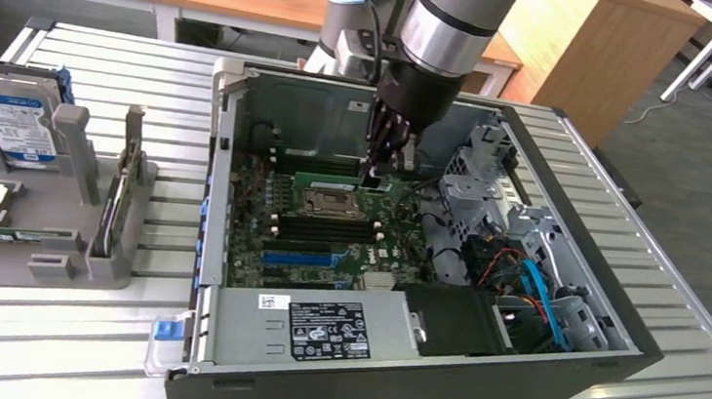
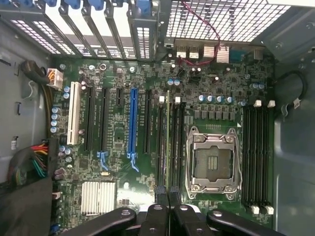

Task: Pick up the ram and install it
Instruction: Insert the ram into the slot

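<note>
The ram [image 2: 168, 142] is a thin green stick seen edge-on in the wrist view, running along the black memory slots [image 2: 176, 147] beside the CPU socket [image 2: 211, 160]. My gripper [image 2: 168, 202] is shut on the ram's near end, one dark finger on each side. In the exterior view my gripper [image 1: 379, 167] reaches down into the open computer case [image 1: 219, 196], and the ram [image 1: 338, 180] shows as a green strip low over the motherboard, just beyond the socket. I cannot tell whether the ram touches the slot or hangs just above it.
A long blue slot [image 2: 133, 125] and a white slot [image 2: 74, 113] lie beside the memory slots. The power supply [image 1: 317, 328] fills the case's near end, with drive cages and cables [image 1: 520, 264] at the exterior view's right. A grey holder [image 1: 52, 229] with a labelled hard drive [image 1: 17, 123] stands outside the case.
</note>
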You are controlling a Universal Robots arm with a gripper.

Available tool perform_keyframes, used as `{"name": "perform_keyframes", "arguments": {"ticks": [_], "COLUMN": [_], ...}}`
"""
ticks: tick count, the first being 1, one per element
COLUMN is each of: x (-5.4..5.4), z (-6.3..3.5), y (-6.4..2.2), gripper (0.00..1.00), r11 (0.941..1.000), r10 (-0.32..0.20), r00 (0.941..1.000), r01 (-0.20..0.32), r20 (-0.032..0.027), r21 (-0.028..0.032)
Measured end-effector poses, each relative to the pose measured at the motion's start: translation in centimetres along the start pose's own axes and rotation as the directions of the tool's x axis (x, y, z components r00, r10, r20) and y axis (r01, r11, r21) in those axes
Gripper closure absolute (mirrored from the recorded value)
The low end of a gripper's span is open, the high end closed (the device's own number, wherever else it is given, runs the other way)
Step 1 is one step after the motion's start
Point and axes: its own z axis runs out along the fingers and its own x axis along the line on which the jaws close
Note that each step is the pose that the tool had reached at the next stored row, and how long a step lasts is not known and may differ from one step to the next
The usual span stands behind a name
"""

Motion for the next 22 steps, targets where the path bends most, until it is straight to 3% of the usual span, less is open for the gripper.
{"name": "perform_keyframes", "arguments": {"ticks": [22], "x": [0.1], "z": [2.25], "y": [-0.10], "gripper": [0.88], "r11": [1.0000], "r10": [0.000], "r00": [1.0000], "r01": [0.000], "r20": [0.0000], "r21": [0.0002]}}
